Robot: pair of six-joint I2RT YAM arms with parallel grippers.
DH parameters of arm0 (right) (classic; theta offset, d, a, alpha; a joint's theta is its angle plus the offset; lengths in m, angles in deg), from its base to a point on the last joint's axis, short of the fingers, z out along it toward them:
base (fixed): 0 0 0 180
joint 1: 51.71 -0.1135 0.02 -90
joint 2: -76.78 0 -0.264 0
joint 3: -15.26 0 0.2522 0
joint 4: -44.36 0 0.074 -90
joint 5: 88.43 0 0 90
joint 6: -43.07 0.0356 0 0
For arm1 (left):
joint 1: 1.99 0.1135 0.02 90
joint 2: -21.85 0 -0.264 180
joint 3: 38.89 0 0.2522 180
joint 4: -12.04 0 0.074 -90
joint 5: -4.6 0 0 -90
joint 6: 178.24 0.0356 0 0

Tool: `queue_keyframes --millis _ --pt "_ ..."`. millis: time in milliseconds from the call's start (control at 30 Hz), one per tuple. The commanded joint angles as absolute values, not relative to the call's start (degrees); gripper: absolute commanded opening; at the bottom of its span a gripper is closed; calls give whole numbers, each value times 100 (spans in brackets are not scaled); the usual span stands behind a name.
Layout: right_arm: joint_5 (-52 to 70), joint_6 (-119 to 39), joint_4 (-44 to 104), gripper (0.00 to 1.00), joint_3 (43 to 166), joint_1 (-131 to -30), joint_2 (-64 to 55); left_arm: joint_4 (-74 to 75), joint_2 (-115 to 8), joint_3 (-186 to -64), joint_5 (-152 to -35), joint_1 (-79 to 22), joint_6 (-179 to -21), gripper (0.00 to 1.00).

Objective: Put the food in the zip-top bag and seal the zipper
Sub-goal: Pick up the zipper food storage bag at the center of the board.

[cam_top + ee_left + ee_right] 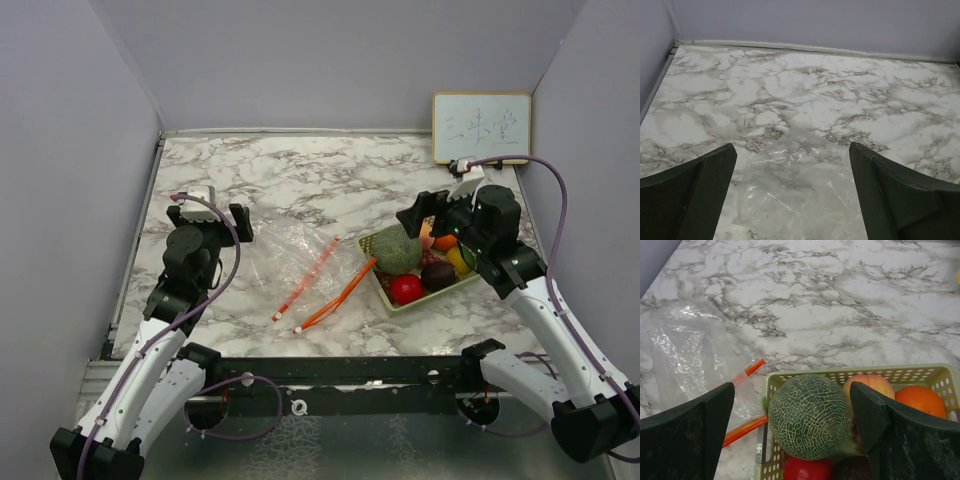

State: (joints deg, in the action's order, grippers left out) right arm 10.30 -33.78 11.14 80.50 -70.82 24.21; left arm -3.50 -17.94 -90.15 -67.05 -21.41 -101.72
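Note:
The food lies in a pale green basket (pixel 384 283) at the right: a netted green melon (pixel 398 250), a red apple (pixel 406 289), a dark purple fruit (pixel 438 275), an orange (pixel 445 241) and a yellow fruit (pixel 458 258). My right gripper (pixel 438 208) hangs open well above the table and not touching the melon. The clear zip-top bag (pixel 290 255) lies flat mid-table, its orange zipper strips (pixel 335 297) parted towards the basket. My left gripper (pixel 208 215) is open at the bag's left end, with the bag (pixel 795 185) below it and nothing held.
A small whiteboard (pixel 481 127) leans on the back wall at the far right. Grey walls close in both sides of the marble table (pixel 300 180). A yellow-peach fruit (pixel 867 385) and the orange (pixel 920 399) sit against the basket's far rim (pixel 840 373).

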Motion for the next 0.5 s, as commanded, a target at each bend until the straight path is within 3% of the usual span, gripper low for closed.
queue_keyframes --millis 0,233,467 --pt "1351 -3645 1151 100 8044 -7087 2501 449 -1374 -8715 -8051 -2151 -9431 99" --pt "2146 -3425 1484 100 7811 -7220 2536 131 -1763 -8937 -9353 -2151 -9701 99" --pt "1192 -3278 1700 100 7786 -8504 2227 393 -1305 -8627 -9594 -2154 -9784 99"
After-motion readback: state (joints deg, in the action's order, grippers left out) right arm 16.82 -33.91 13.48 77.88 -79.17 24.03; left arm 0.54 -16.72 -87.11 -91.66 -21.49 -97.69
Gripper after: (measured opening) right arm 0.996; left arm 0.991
